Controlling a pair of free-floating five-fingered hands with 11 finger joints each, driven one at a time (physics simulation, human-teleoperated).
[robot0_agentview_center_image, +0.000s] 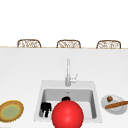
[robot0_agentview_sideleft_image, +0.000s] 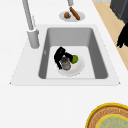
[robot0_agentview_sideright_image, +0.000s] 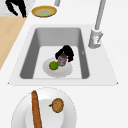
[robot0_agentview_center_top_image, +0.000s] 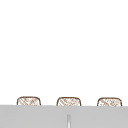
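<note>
We see the right robot hand (robot0_agentview_sideleft_image: 60, 55) curled round a small grey metal can (robot0_agentview_sideleft_image: 65, 63) standing on a white plate (robot0_agentview_sideleft_image: 79, 67) in the sink (robot0_agentview_sideleft_image: 98, 53), beside a green lime (robot0_agentview_sideleft_image: 74, 59); our left robot hand (robot0_agentview_center_image: 45, 108) hangs with fingers relaxed.

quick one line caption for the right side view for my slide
A black hand curls its fingers round a small can beside a green fruit on a white plate in the sink.
</note>
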